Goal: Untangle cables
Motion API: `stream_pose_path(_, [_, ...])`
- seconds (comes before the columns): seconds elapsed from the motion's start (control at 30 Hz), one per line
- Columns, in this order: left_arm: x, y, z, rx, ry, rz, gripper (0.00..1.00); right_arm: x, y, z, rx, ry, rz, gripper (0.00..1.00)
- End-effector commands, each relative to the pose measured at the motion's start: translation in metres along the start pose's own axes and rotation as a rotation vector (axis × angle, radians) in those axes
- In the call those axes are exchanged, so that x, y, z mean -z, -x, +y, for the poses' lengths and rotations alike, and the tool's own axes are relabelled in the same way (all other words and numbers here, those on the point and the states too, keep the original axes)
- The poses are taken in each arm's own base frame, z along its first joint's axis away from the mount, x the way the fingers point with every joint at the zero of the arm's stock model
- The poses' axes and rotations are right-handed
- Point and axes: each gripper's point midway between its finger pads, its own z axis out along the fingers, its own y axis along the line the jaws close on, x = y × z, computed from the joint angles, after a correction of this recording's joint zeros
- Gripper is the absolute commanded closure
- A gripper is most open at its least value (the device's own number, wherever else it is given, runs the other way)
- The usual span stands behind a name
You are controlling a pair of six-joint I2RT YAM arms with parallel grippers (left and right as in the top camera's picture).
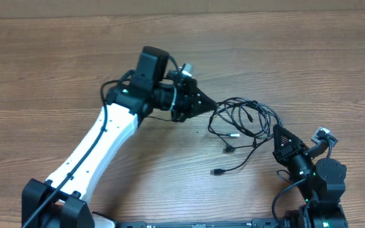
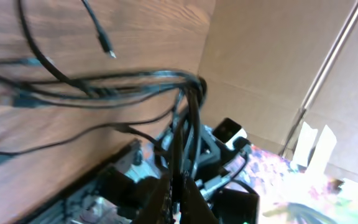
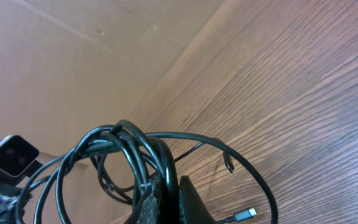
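Overhead: two grippers and one tangle of cables (image 1: 243, 120) held in the air between them. The left gripper (image 1: 213, 104) is at the tangle's left edge, the right gripper (image 1: 276, 130) at its right. Three loose plugs (image 1: 225, 149) hang below. Left wrist: the fingers (image 2: 160, 202) are clenched on a bundle of strands, a grip the overhead view hides. Right wrist: the fingers (image 3: 191, 205) pinch several loops, with two plugs beyond them.
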Motion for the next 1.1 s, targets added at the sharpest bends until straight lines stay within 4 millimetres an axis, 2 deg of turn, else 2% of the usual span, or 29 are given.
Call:
stream_pose_path(0.0, [0.026,0.027,0.011,-0.084,0.022,-0.089,0.96,0.003,0.014,-0.001,0.015,-0.028,-0.066,0.96])
stream_pose_path(0.17, [0.058,0.050,0.042,0.056,0.093,-0.188,0.96,0.003,0.014,-0.001,0.014,-0.028,-0.066,0.96])
stream_pose_path(0.3, [0.076,0.055,0.058,0.143,0.109,-0.215,0.96,0.003,0.014,-0.001,0.014,-0.028,-0.066,0.96])
stream_pose_path(0.37, [0.077,0.053,0.060,0.140,0.117,-0.209,0.96,0.003,0.014,-0.001,0.015,-0.027,-0.066,0.96])
stream_pose_path(0.63, [0.055,0.041,0.060,0.045,0.181,-0.175,0.96,0.003,0.014,-0.001,0.014,-0.027,-0.066,0.96])
stream_pose_path(1.07, [-0.003,0.018,0.050,0.003,0.291,-0.192,0.96,0.003,0.014,-0.001,0.014,-0.027,-0.067,0.96])
